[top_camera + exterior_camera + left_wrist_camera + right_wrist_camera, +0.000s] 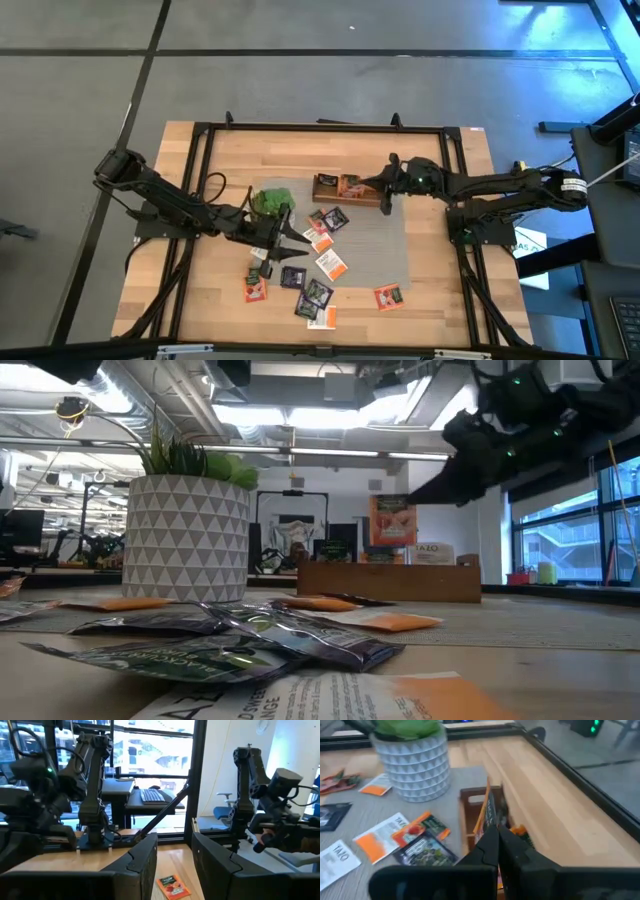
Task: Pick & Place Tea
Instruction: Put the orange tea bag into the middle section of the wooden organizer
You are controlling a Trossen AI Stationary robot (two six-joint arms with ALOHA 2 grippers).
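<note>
Several tea sachets (330, 263), orange, dark and white, lie flat on a grey mat (385, 245). A few more stand upright in the brown wooden box (325, 186), one of them orange (393, 520). My right gripper (386, 196) is shut and slants down over the box's right end, close to the upright sachets (487, 812). My left gripper (298, 238) is open and level beside the potted plant (270, 200), above the loose sachets and holding nothing. Past its fingers lies an orange sachet (172, 886). My right gripper's shut fingertips (496, 832) stand just by the top edge of the upright sachets in the box. I cannot tell whether they touch them.
The plant in its white patterned pot (185, 535) stands at the mat's far left, next to the box (390, 580). A black frame (200, 200) runs around the wooden table top. Bare mat lies to the right of the sachets.
</note>
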